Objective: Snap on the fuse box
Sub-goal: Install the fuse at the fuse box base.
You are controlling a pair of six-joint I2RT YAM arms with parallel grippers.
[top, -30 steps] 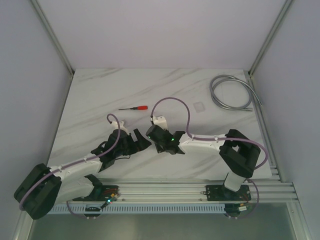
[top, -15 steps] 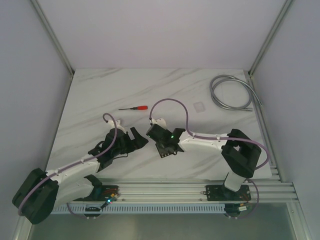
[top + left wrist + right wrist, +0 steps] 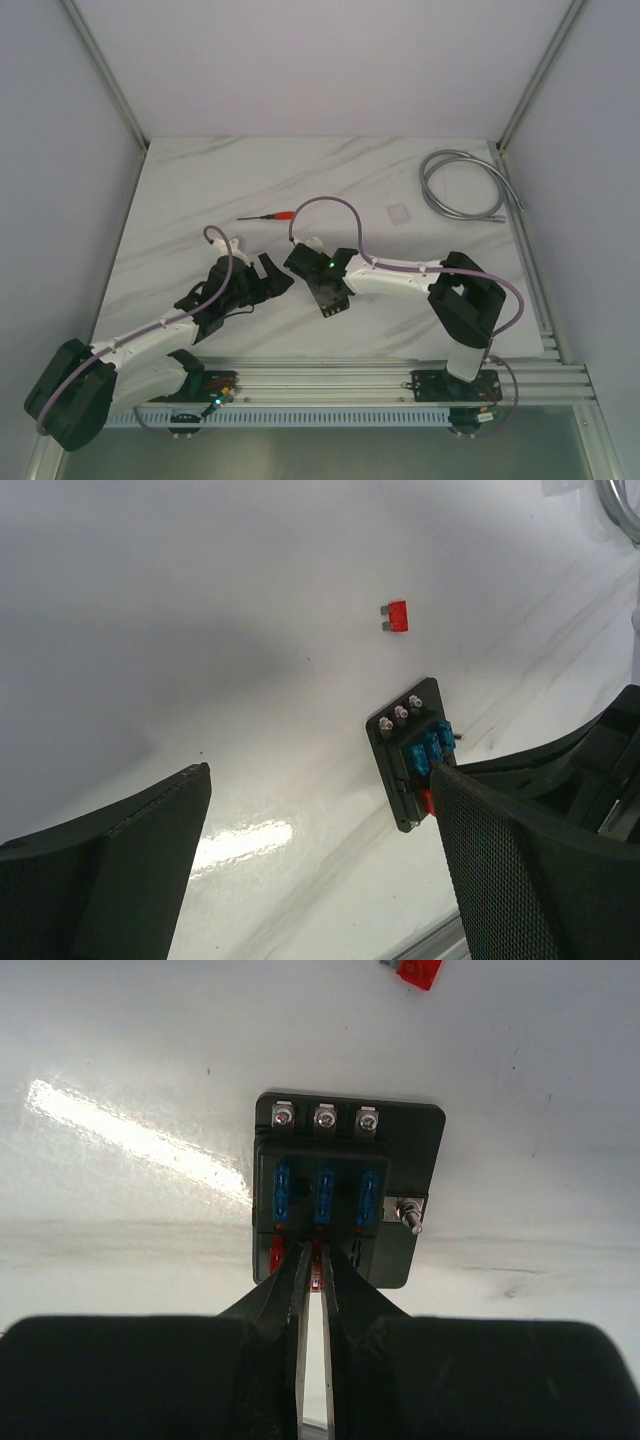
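The fuse box [image 3: 345, 1195] lies flat, face up, on the table [image 3: 120, 1060] between my arms. I judge it light, rigid and prone to sliding, so I would grip its side edges. Its long axis runs from the right gripper [image 3: 312, 1258] toward the screw terminals [image 3: 325, 1117]. That gripper is nearly closed, pinching a seated red fuse [image 3: 317, 1250]. The left gripper [image 3: 318, 780] is spread wide and empty.

The right gripper [image 3: 312, 1260] hides part of the near row of the fuse box [image 3: 345, 1175]. The top edge of the right wrist view cuts off a loose red fuse [image 3: 420, 970].
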